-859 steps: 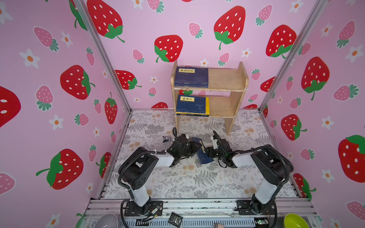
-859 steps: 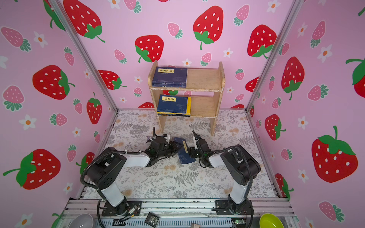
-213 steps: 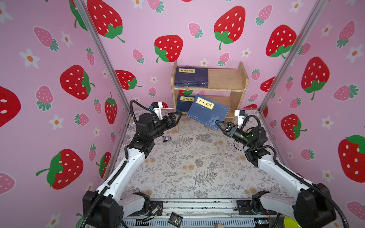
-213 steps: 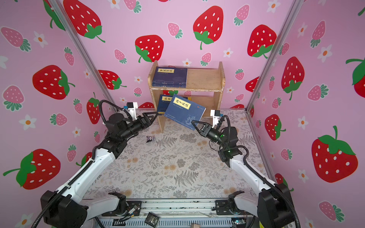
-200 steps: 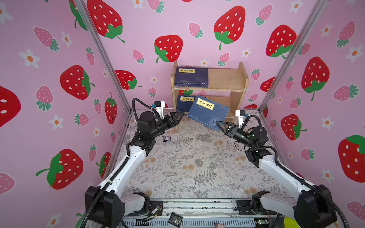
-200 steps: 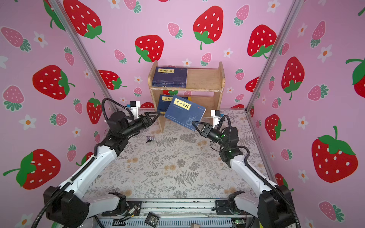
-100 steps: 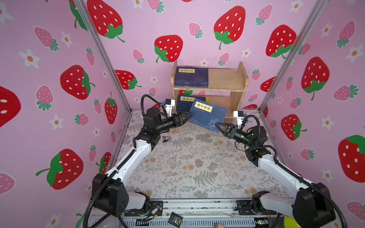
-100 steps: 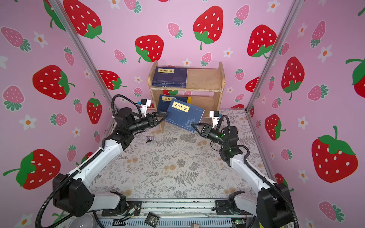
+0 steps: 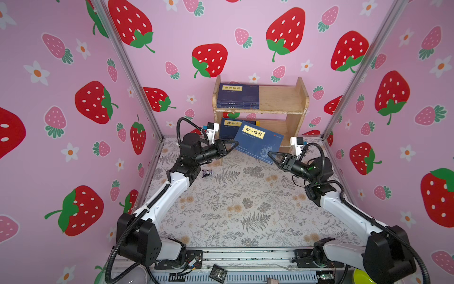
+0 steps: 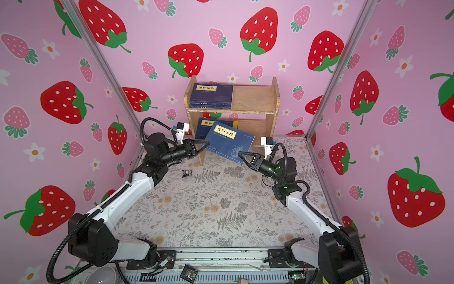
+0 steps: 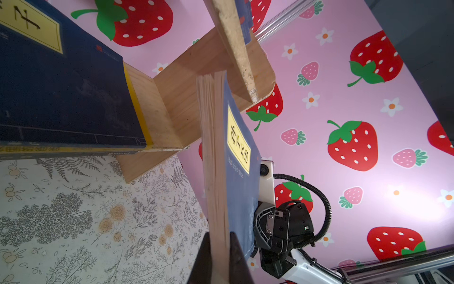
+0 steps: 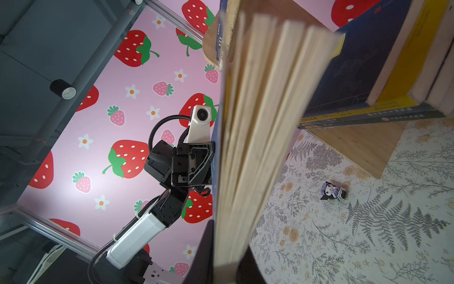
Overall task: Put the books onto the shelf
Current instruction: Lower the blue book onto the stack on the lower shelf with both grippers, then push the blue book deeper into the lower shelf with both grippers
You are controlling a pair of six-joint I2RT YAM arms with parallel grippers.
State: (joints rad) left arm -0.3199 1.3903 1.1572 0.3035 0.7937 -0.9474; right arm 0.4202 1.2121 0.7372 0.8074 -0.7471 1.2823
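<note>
The tabletop [image 9: 245, 201] carries a grey fern-and-flower print and is boxed in by pink strawberry walls [image 9: 172, 37], with the shelf [image 9: 298, 98] standing against the back wall. In both top views a navy book [image 9: 258, 143] with a yellow title label hangs tilted just in front of the shelf's lower tier. It is clear of the tabletop, and its upper edge overlaps the tier's opening. The left hand [image 9: 233, 143] is pinched on the book corner nearest the shelf's left side panel. In the left wrist view its dark fingers [image 11: 204, 260] press either side of the page block. The right hand [image 9: 270, 154] is clamped on the book's low corner, out in front of the shelf's right leg, and its wrist view shows the pages fanned between its jaws. A navy stack [image 9: 238, 96] fills the left half of the shelf's upper tier, leaving bare wood on the right half. On the lower tier another navy book [image 9: 228, 126] lies at the left end, and the right part is open. A tiny dark figurine [image 9: 207, 173] lies on the tabletop in front of the shelf's left leg, well apart from the held book. The wide printed surface in front of the shelf is free. Half a second ago the left hand's jaws stood apart beside that corner, and now they have closed on it. A second ago the book hung slightly higher before the shelf.
</note>
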